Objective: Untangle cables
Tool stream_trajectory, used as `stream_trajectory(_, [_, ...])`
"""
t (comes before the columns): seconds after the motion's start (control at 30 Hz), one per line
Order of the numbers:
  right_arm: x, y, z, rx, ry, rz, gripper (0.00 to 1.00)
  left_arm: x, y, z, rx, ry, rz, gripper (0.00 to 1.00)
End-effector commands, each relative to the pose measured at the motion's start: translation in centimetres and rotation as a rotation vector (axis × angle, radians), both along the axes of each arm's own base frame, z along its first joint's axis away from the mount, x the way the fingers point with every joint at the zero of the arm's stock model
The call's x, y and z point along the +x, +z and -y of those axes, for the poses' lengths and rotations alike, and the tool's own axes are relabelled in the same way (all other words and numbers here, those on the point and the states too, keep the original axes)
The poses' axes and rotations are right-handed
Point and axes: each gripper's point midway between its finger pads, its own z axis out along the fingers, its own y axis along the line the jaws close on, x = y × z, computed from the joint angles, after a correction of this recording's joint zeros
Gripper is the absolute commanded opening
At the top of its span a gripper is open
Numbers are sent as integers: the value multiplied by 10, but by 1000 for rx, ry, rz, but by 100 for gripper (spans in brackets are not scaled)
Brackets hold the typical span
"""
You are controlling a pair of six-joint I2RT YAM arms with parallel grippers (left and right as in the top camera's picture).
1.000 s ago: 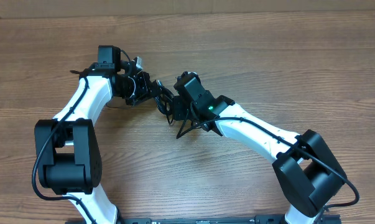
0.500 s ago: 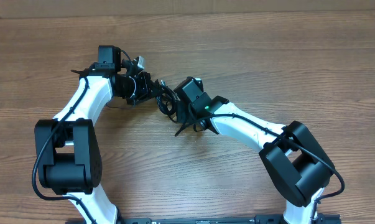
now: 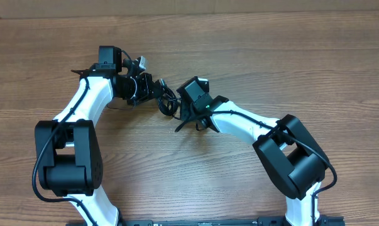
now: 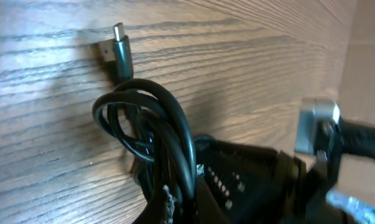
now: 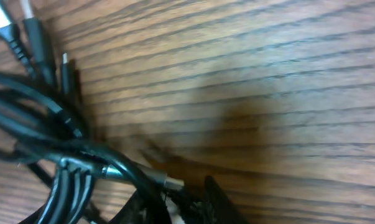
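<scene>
**Item:** cables [image 3: 168, 102]. Thin black cords in one tight bunch, upper centre of the overhead view, held up off the table [image 3: 271, 50] between the two tools.
- Left wrist view: several loops stacked together. One free plug [image 4: 115, 46] sticks out above the wood at the upper left of that frame.
- Right wrist view: strands cross at the left edge, with other plugs [image 5: 35, 34] at upper left. A silver-tipped plug [image 5: 165, 182] sits low centre.

**Holder, left:** left gripper [image 3: 153, 93]. Jaws together, apparently clamped on the bunch from its left side.

**Holder, right:** right gripper [image 3: 181, 108]. Tight against the bunch from the right. Whether it pinches a strand or stands slightly apart cannot be told.

**Condition:** no cord separated yet.

**Hazards, judged:**
- The knot may tighten if the tools pull apart while each holds several strands at once.
- The whole bunch may be pulled along if the right side has caught a loop, not a single cord.
- A strand may slip out, since thin cords give a closed pair of fingers little to bite on.
- The silver-tipped plug may snag inside a loop and lock the tangle.
- The tools may strike each other, since they sit very near.
</scene>
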Motion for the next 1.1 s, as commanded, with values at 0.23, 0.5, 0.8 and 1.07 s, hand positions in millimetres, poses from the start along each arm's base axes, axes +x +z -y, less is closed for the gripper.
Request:
stream_trajectory(0.23, [30,-22,73,-109,-214,-17,24,7,38,-16,-111,-103,195,4])
stream_trajectory(0.5, [46,-3,90,-218,-215,30,24,2,60,-26,-240,-145,279,4])
stream_trajectory(0.8, [55,2,109,-166,-256,-30,25,-1,70,-27,-301,-172,325,4])
stream_trajectory(1.07, [58,-3,146,-157,-328,-94,35,-9,81,-22,-360,-233,396,4])
